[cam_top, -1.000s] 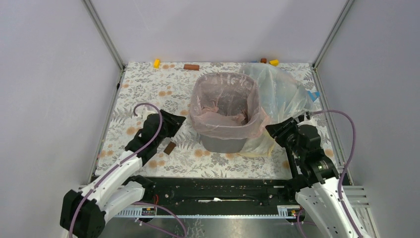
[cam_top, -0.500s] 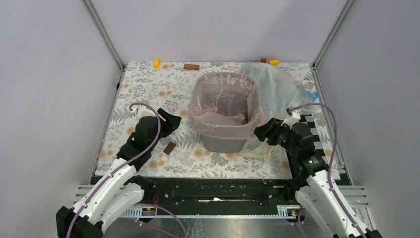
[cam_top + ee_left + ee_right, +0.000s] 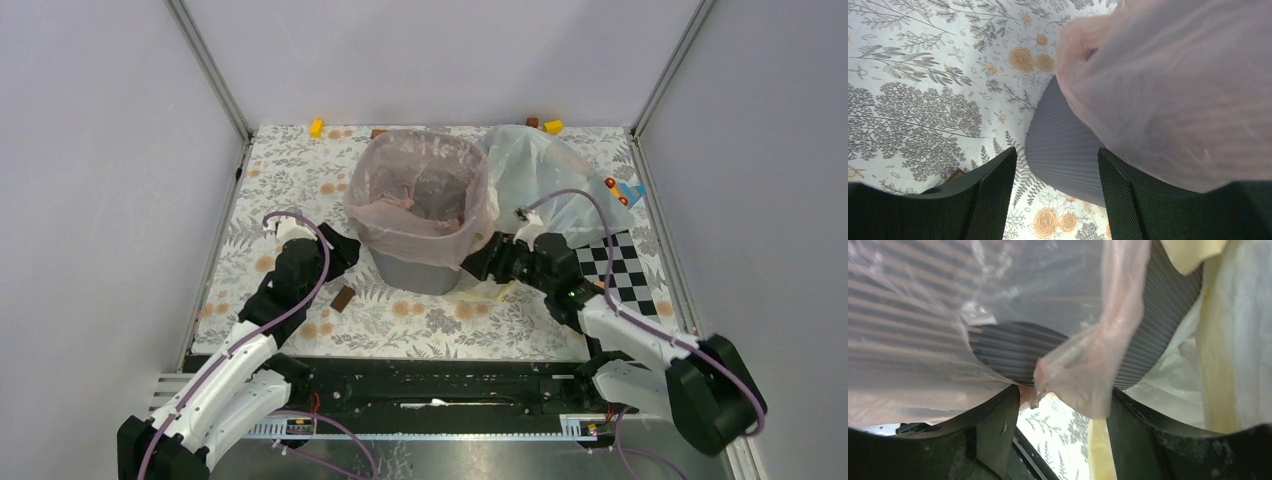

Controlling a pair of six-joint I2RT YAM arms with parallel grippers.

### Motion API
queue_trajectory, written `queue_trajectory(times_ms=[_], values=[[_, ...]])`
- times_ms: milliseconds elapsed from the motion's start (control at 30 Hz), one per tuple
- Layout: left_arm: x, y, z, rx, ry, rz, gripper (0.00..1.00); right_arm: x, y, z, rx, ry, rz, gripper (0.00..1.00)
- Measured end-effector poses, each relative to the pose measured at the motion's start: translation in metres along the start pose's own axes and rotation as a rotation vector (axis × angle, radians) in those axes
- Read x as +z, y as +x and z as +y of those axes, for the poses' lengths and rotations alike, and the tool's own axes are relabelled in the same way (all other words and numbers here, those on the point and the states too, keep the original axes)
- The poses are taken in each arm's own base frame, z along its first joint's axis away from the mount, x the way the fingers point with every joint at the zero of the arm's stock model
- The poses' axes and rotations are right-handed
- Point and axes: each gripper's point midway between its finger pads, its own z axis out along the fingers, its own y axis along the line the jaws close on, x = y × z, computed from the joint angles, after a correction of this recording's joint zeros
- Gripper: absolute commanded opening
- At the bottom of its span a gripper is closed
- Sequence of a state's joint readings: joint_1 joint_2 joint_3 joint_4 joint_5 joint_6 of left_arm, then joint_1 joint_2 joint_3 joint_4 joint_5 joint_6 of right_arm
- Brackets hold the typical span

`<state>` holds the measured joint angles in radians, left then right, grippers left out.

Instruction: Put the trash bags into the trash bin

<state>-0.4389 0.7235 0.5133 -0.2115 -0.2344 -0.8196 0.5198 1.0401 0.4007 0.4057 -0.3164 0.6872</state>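
The pink trash bag [image 3: 398,236] lines the mesh trash bin [image 3: 412,272], its loose flap dangling between the parted right fingers [image 3: 993,440] while the left fingers [image 3: 995,200], also apart, face bare bin wall; a snag there could pull the liner off the rim.

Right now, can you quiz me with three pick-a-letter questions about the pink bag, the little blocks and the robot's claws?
1. Where is the thin pale pink plastic bag? A) lining the dark grey mesh plastic bin B) under it C) far from it
2. How many small yellow blocks sit at the table's far edge? A) one B) two C) five
3. The left claw is: A) shut B) open C) missing

Answers: A, its film wraps the bin's top; B, one near each far corner; B, it gapes wide, gripping nothing.
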Motion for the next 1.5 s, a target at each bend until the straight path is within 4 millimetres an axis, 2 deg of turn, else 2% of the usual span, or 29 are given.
queue_trajectory(times_ms=[200,267,333,467,600,700,800,900,967,1033,1133,1233,1267,1333,1500], values=[[0.003,-0.009,0.007,-0.02,-0.035,-0.039,0.64,0.051,-0.017,0.033,-0.04,-0.055,0.003,0.78],[0.003,-0.01,0.005,-0.025,-0.03,-0.044,0.65,0.061,-0.025,0.041,-0.048,-0.069,-0.011,0.81],[0.004,-0.011,0.003,-0.027,-0.02,-0.049,0.65,0.062,-0.033,0.045,-0.056,-0.069,-0.038,0.85],[0.004,-0.011,-0.002,-0.031,0.007,-0.044,0.65,0.051,-0.047,0.044,-0.076,-0.024,-0.095,0.91],[0.006,0.0,-0.006,-0.063,0.056,-0.024,0.66,0.034,-0.065,0.04,-0.088,0.046,-0.175,0.88],[0.008,0.017,-0.005,-0.103,0.088,0.014,0.66,0.023,-0.074,0.032,-0.091,0.11,-0.225,0.87],[0.008,0.032,-0.008,-0.131,0.119,0.052,0.67,0.016,-0.072,0.017,-0.091,0.17,-0.235,0.86],[0.005,0.042,-0.021,-0.142,0.164,0.079,0.67,0.013,-0.07,0.003,-0.088,0.215,-0.229,0.77],[0.002,0.047,-0.032,-0.147,0.196,0.092,0.68,0.011,-0.072,-0.004,-0.083,0.236,-0.232,0.74],[-0.001,0.053,-0.04,-0.151,0.223,0.103,0.68,0.012,-0.075,-0.01,-0.077,0.257,-0.23,0.76],[-0.005,0.061,-0.049,-0.149,0.245,0.113,0.72,0.02,-0.078,-0.017,-0.083,0.289,-0.207,0.85],[-0.009,0.067,-0.055,-0.136,0.258,0.111,0.84,0.023,-0.077,-0.025,-0.096,0.334,-0.188,0.93],[-0.011,0.07,-0.058,-0.131,0.261,0.109,0.89,0.022,-0.077,-0.029,-0.099,0.356,-0.189,0.98],[-0.015,0.077,-0.061,-0.116,0.265,0.104,0.97,0.017,-0.078,-0.04,-0.097,0.413,-0.2,1.0],[-0.03,0.103,-0.07,-0.044,0.27,0.079,0.99,-0.003,-0.083,-0.072,-0.05,0.627,-0.241,1.0]])
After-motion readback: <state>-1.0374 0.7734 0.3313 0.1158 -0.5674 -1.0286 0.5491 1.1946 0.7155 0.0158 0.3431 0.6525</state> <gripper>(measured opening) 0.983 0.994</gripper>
